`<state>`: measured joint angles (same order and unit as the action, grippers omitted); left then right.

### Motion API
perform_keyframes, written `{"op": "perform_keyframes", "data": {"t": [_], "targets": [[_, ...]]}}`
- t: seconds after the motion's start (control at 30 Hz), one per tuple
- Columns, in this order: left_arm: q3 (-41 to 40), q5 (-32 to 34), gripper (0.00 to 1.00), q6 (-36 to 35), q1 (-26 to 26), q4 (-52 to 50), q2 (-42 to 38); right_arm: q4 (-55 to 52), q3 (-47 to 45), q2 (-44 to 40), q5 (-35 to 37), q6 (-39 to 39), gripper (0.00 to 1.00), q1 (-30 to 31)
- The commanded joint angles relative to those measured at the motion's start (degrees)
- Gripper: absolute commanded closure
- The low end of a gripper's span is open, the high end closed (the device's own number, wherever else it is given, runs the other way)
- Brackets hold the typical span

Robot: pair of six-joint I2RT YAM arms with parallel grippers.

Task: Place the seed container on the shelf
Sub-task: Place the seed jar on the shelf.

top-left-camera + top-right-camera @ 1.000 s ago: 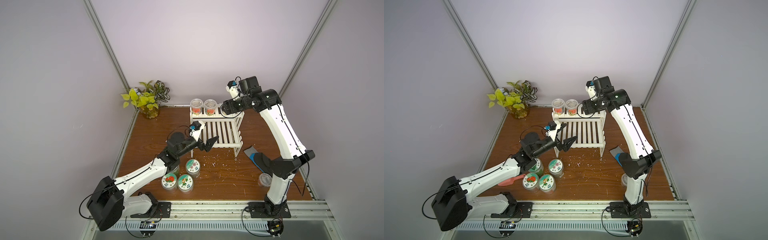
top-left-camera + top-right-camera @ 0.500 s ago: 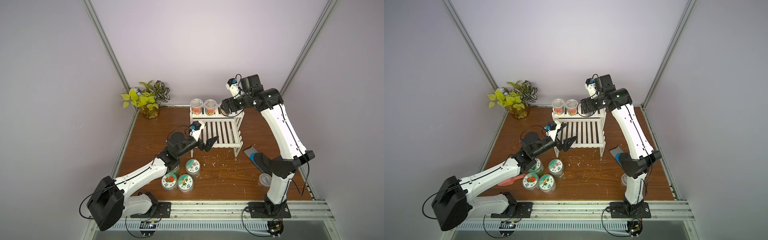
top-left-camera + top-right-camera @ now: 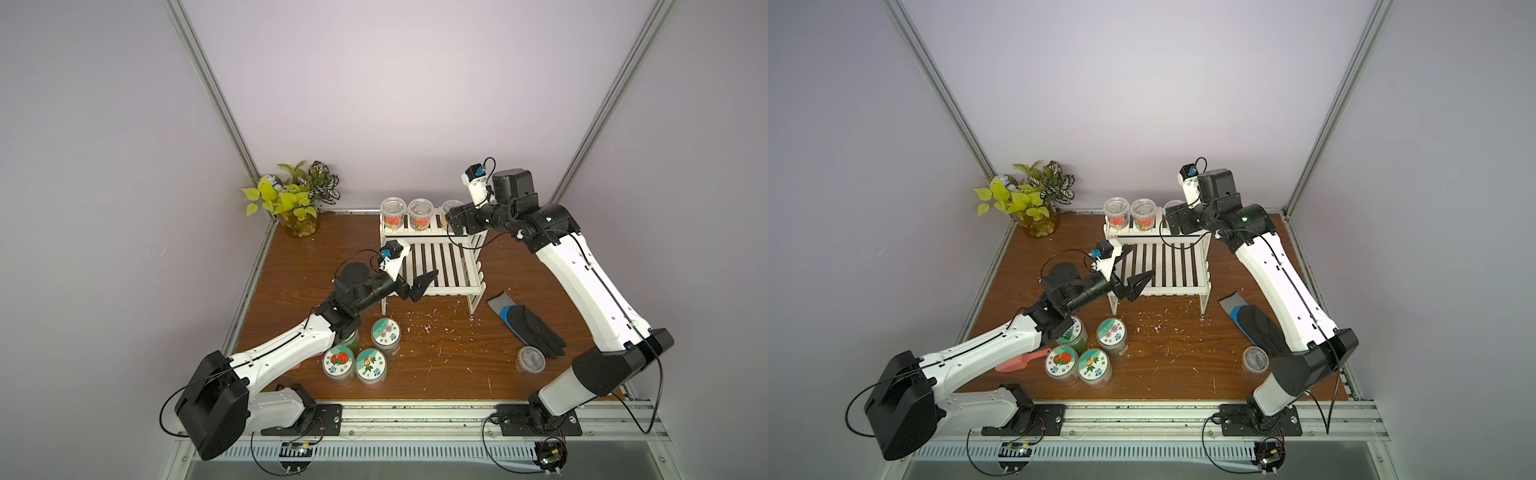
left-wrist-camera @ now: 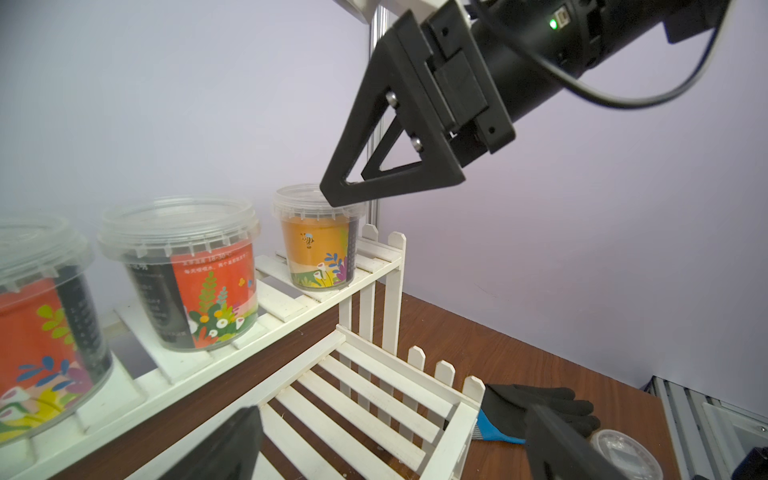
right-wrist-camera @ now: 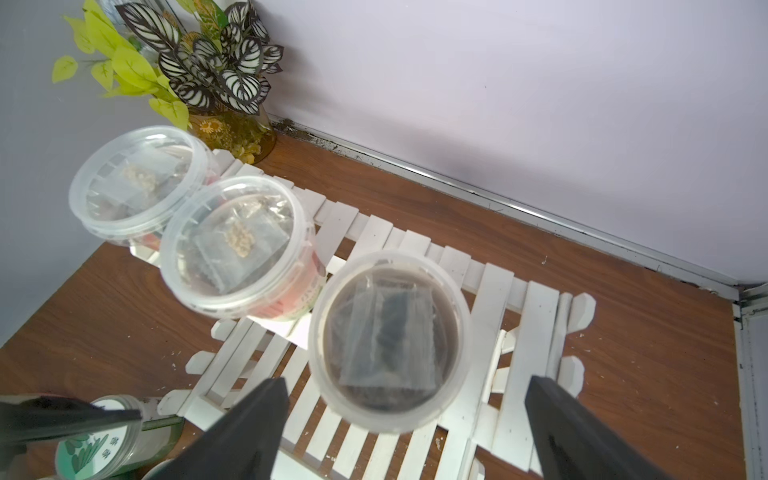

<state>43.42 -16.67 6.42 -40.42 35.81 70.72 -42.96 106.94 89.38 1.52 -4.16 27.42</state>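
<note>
Three clear-lidded tubs stand in a row on the upper tier of the shelf (image 3: 432,266). The seed container (image 5: 390,340), the one with the orange label, is the end tub of that row. It stands upright on the slats in the gap between the jaws of the right gripper (image 5: 407,379), which are spread wide and touch neither side of it. In the left wrist view, one black finger (image 4: 399,191) of that gripper hangs with its tip about level with the lid rim. The nearer red-labelled tub (image 5: 237,245) stands outside those jaws, just beside the seed container, and the second red-labelled tub (image 5: 137,183) is farther out on the same side. The left gripper (image 4: 392,409) also has its jaws spread wide and grips nothing. Only the white slats of the lower tier show between its fingers. A black glove (image 3: 525,328) lies on the brown table (image 3: 436,374), well away from both pairs of jaws.
</note>
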Motion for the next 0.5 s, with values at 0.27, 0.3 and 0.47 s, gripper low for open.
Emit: {"op": "perform_keyframes", "data": {"t": [0.27, 0.3, 0.47], "targets": [[3.3, -1.1, 0.01, 0.4, 0.8, 0.3, 1.2, 5.8, 0.6, -0.5, 0.8, -4.1, 0.07, 0.2], [3.3, -1.1, 0.00, 0.4, 0.8, 0.2, 1.3, 5.6, 1.1, -0.1, 0.6, -4.1, 0.07, 0.3], [3.4, -0.5, 0.00, 0.3, 0.7, -0.4, 1.0, 4.9, 3.6, 2.0, -0.4, -4.2, 0.06, 0.3]]}}
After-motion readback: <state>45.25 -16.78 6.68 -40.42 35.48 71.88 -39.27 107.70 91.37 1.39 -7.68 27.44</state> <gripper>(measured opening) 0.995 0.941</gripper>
